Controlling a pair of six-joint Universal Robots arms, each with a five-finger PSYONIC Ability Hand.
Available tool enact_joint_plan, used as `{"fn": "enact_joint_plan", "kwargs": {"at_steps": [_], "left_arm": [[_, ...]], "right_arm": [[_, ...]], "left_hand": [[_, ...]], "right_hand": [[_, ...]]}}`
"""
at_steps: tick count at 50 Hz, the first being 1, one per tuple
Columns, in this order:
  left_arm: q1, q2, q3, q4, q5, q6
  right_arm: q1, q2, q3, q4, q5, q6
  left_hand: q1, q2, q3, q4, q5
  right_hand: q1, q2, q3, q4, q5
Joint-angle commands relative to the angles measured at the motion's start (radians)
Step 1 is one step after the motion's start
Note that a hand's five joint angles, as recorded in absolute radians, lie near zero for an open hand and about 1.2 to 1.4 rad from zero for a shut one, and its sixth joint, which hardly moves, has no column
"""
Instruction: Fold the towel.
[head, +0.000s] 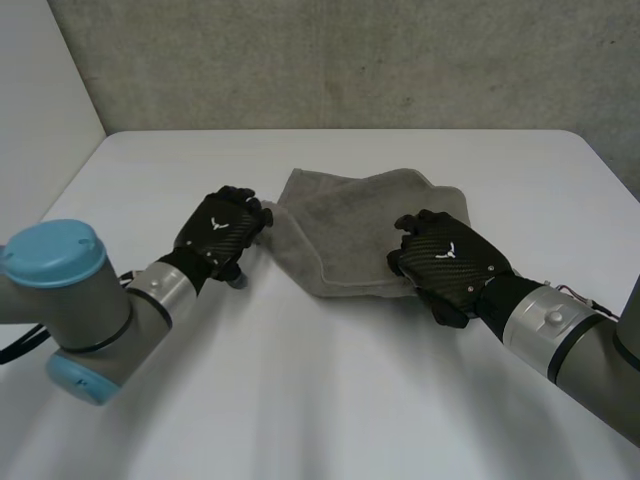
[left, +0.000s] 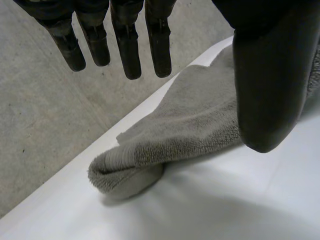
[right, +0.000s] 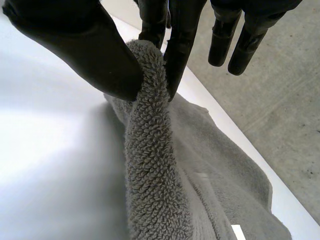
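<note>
A grey towel (head: 360, 230) lies rumpled and partly doubled over in the middle of the white table (head: 330, 400). My left hand (head: 222, 232) is at the towel's left corner. In the left wrist view its fingers (left: 127, 50) hang straight above the folded corner of the towel (left: 190, 125), the thumb (left: 270, 90) stands beside it, and nothing is gripped. My right hand (head: 445, 262) rests at the towel's near right edge. In the right wrist view its thumb (right: 85, 45) and fingers pinch a raised ridge of the towel (right: 155, 165).
A grey concrete wall (head: 350, 60) stands behind the table's far edge. White table surface stretches in front of both arms and to either side of the towel.
</note>
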Motion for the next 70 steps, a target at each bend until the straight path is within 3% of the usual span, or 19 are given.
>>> {"fn": "enact_joint_plan", "kwargs": {"at_steps": [1, 8, 14, 18, 27, 37, 41, 52, 61, 70], "left_arm": [[-0.067, -0.064, 0.108, -0.004, 0.000, 0.007], [-0.101, -0.147, 0.216, -0.035, 0.025, 0.015], [-0.107, -0.242, 0.351, -0.172, 0.152, 0.026], [-0.107, -0.303, 0.449, -0.354, 0.255, 0.097], [-0.092, -0.310, 0.463, -0.443, 0.253, 0.263], [-0.053, -0.262, 0.435, -0.466, 0.240, 0.273], [-0.024, -0.216, 0.380, -0.474, 0.215, 0.273], [-0.011, -0.156, 0.242, -0.538, 0.212, 0.285], [0.003, -0.141, 0.212, -0.521, 0.215, 0.283], [-0.003, -0.164, 0.222, -0.364, 0.210, 0.270]], "right_arm": [[0.025, -0.053, 0.030, 0.022, -0.029, -0.003], [0.016, -0.073, 0.051, 0.042, -0.042, -0.016], [0.004, -0.073, 0.056, 0.045, -0.045, -0.016], [0.002, -0.072, 0.056, 0.045, -0.048, -0.016], [0.002, -0.072, 0.053, 0.042, -0.048, -0.017], [0.002, -0.070, 0.058, 0.042, -0.048, -0.019], [0.002, -0.071, 0.058, 0.043, -0.045, -0.019], [0.004, -0.072, 0.059, 0.043, -0.037, -0.019], [0.010, -0.072, 0.062, 0.043, -0.037, -0.019], [0.019, -0.072, 0.068, 0.045, -0.032, -0.019]], "left_hand": [[-0.083, -0.051, -0.045, -0.056, -0.005], [-0.059, -0.027, -0.045, -0.056, 0.018], [-0.027, 0.005, -0.045, -0.056, 0.050], [0.169, 0.201, -0.045, -0.056, 0.247], [0.196, 0.228, -0.045, -0.056, 0.274], [0.199, 0.231, -0.045, -0.056, 0.277], [0.480, 0.512, -0.045, -0.056, 0.557], [0.648, 0.680, -0.045, -0.056, 0.726], [0.593, 0.624, -0.045, -0.056, 0.670], [0.499, 0.531, -0.045, -0.056, 0.576]], "right_hand": [[0.072, 0.090, -0.033, -0.053, 0.065], [0.072, 0.090, -0.033, -0.053, 0.065], [0.072, 0.090, -0.033, -0.053, 0.065], [0.072, 0.090, -0.033, -0.053, 0.065], [0.072, 0.090, -0.033, -0.053, 0.065], [0.072, 0.090, -0.033, -0.053, 0.065], [0.072, 0.090, -0.033, -0.053, 0.065], [0.072, 0.090, -0.033, -0.053, 0.065], [0.072, 0.090, -0.033, -0.053, 0.065], [0.072, 0.090, -0.033, -0.053, 0.065]]}}
